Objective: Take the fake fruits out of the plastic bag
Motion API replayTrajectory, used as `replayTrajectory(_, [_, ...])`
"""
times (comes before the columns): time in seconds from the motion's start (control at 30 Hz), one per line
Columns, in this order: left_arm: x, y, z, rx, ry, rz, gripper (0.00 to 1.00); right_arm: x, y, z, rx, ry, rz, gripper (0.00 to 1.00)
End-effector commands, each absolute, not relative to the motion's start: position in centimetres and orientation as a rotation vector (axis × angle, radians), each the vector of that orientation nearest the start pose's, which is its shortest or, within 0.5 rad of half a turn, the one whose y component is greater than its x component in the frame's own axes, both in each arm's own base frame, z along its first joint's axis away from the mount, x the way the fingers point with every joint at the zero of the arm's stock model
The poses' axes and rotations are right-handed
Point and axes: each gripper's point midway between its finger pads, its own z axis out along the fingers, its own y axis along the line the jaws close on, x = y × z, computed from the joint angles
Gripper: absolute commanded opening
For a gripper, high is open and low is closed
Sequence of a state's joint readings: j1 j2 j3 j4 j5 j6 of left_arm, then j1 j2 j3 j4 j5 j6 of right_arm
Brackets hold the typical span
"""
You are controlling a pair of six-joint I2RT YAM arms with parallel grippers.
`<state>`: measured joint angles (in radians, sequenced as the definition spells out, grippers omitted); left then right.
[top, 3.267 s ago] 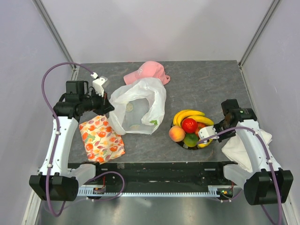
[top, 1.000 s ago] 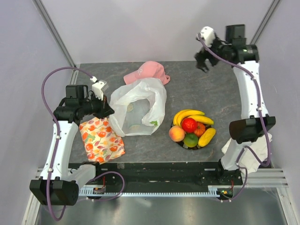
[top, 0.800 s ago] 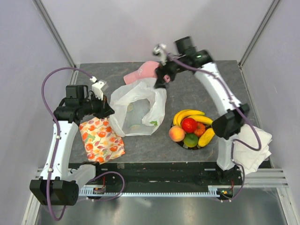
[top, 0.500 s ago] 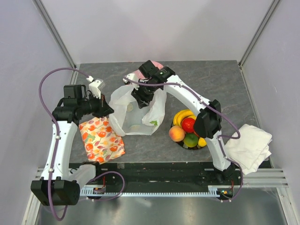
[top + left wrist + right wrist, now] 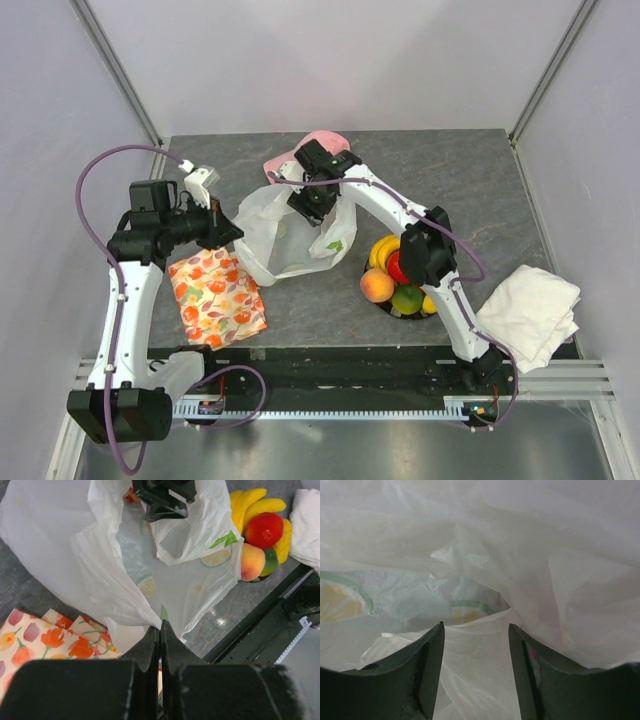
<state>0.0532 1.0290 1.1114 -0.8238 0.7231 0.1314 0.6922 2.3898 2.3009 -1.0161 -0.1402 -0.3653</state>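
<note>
The white plastic bag lies at mid-table, mouth facing up. My left gripper is shut on the bag's left edge, pinching the film. My right gripper reaches into the mouth from the far side, also seen in the left wrist view. Its jaws stand open with loose film between them and only printed lemon marks ahead. The fake fruits sit piled right of the bag: bananas, a red fruit, a peach and a lime.
A pink cap lies just behind the bag. An orange-flowered cloth is spread under my left arm. A folded white cloth sits at the near right. The right arm's elbow hangs over the fruit pile.
My right arm has swung from the fruit pile across to the bag, and its gripper has dipped into the mouth. The bag has bunched up. My left gripper kept its pinch.
</note>
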Motion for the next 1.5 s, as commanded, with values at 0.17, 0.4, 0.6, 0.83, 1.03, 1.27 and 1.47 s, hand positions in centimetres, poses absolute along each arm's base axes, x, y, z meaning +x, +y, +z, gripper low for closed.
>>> replayTrajectory(0.17, [24.2,-12.3,28.8,0.508,1.997,-0.920,0.02,46.2,31.9,12.1,-1.186,2.216,-0.192,0.76])
replayTrajectory(0.4, [23.6,-13.0,28.9,0.534,1.987,-0.990,0.02,48.0,30.2,11.0,-1.155,2.209,-0.341,0.83])
replayTrajectory(0.6, [24.0,-12.9,27.9,0.547,2.028,-0.994,0.01,48.2,29.4,8.4,-1.166,2.260,-0.351,0.85])
replayTrajectory(0.83, [24.8,-12.2,26.9,0.559,2.067,-0.942,0.02,49.6,26.7,5.2,-1.165,2.325,-0.419,0.86])
replayTrajectory(1.03, [25.2,-12.3,26.3,0.557,2.088,-0.957,0.02,50.7,25.8,3.4,-1.196,2.327,-0.449,0.76])
replayTrajectory(1.27, [26.6,-11.8,26.4,0.551,2.109,-0.895,0.01,49.4,26.4,4.5,-1.274,2.313,-0.281,0.38])
replayTrajectory(1.47, [27.2,-11.5,27.7,0.606,2.067,-0.798,0.02,41.0,31.1,11.3,-1.411,2.182,0.420,0.32])
